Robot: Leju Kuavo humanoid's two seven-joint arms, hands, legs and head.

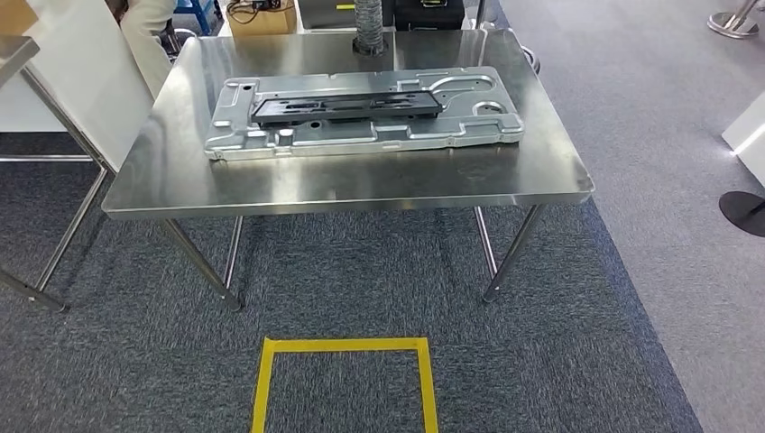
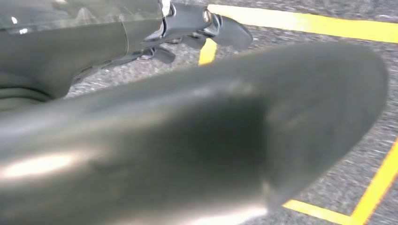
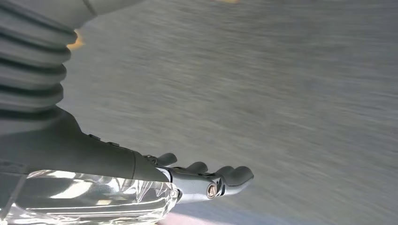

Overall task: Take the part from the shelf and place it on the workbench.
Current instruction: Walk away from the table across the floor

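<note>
Both hands, left (image 2: 197,33) and right (image 3: 206,180), hang empty, fingers extended.

I count one steel workbench (image 1: 361,185) ahead of me. On it lies one large silver panel (image 1: 361,135), and on that panel one black part (image 1: 347,106). One yellow taped square (image 1: 345,379) marks the carpet near the bench's front edge. A second table's corner (image 1: 13,50) shows past the left edge. My two hands, left hand (image 2: 197,28) and right hand (image 3: 206,180), each hang with nothing in them.

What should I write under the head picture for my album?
A black part lies on a big metal plate on a shiny steel workbench.
</note>
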